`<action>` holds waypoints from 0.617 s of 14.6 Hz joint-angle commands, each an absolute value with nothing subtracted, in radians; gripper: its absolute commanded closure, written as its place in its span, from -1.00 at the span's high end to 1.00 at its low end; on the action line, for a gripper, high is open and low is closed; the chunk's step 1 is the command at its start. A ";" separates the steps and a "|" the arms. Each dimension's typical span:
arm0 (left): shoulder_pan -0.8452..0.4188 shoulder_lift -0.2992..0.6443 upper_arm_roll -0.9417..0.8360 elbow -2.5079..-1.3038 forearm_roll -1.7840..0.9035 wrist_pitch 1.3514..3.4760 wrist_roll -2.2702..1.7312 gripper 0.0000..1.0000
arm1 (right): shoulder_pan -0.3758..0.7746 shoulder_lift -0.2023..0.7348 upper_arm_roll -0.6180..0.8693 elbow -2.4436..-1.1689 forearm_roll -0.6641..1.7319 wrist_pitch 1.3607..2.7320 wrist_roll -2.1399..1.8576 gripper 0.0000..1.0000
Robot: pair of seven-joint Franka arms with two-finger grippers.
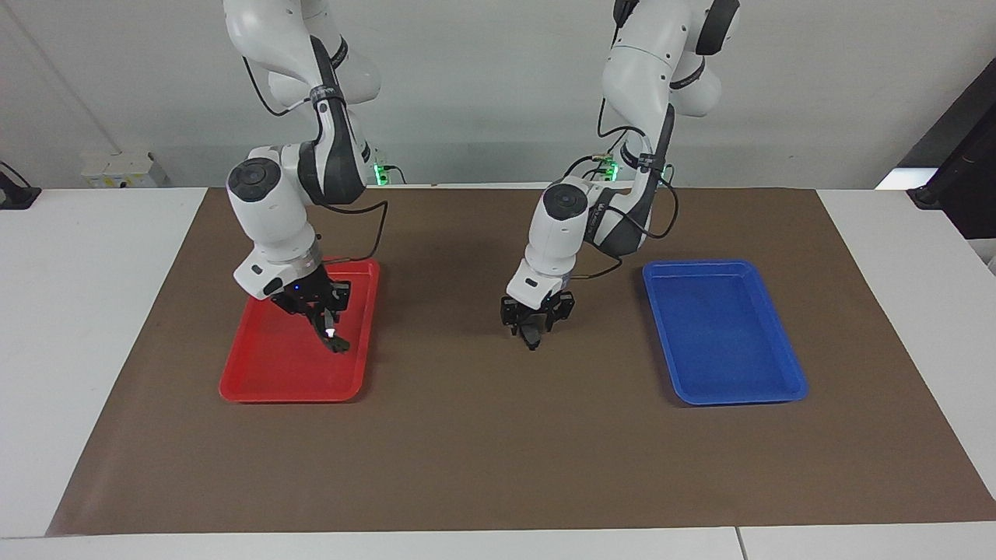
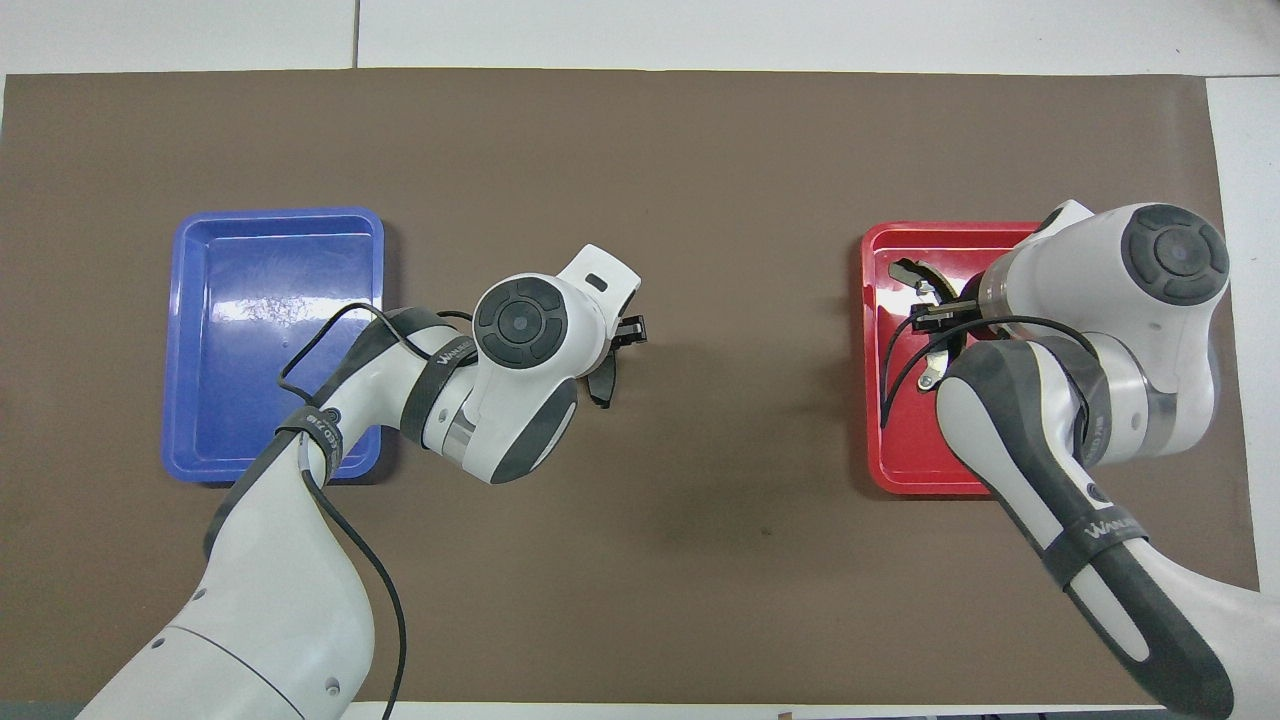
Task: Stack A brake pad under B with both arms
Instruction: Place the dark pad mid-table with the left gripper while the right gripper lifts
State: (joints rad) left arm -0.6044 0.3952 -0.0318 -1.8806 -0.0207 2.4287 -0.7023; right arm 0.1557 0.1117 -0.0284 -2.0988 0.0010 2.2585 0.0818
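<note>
Over the middle of the brown mat (image 1: 498, 435), between the two trays, the left gripper (image 1: 534, 330) hangs low, its fingers opening to let go of the A brake pad (image 1: 531, 337). In the facing view only the pad's lower end shows, a short dark stub under the fingertips. In the overhead view the pad (image 2: 602, 380) appears as a dark sliver beside the left arm's wrist, its long axis running roughly from nearer the robots to farther from them; whether it touches the mat cannot be told.

Above the red tray (image 1: 264, 381), at the right arm's end of the table, the right gripper (image 1: 331, 330) is raised with its fingers closed around B (image 1: 336, 341). The piece's bright spot shows right at the fingertips, and its dark tip pokes out below them, slanting toward the tray floor. From overhead B (image 2: 925, 285) is a curved black crescent lying partly under the right wrist; its long axis runs from farther from the robots to nearer them, and a silvery-grey end (image 2: 930, 378) points toward the robots. B is held clear of the tray floor.

The blue tray (image 1: 778, 389) sits at the left arm's end of the mat, well apart from both grippers
</note>
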 commanded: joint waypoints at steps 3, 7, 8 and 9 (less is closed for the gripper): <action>-0.474 0.229 -0.028 -1.865 -0.029 2.165 -0.481 1.00 | 0.283 0.107 -0.021 -2.039 0.005 2.214 0.230 -1.00; -0.301 0.160 -0.025 -1.800 -0.029 1.938 -0.199 1.00 | 0.408 0.162 -0.023 -1.951 0.002 2.212 0.320 -1.00; -0.257 0.149 -0.023 -1.784 -0.029 1.902 -0.127 1.00 | 0.441 0.176 -0.023 -1.930 0.002 2.214 0.357 -1.00; -0.212 0.140 -0.023 -1.763 -0.029 1.866 -0.053 1.00 | 0.477 0.196 -0.025 -1.893 -0.006 2.201 0.404 -1.00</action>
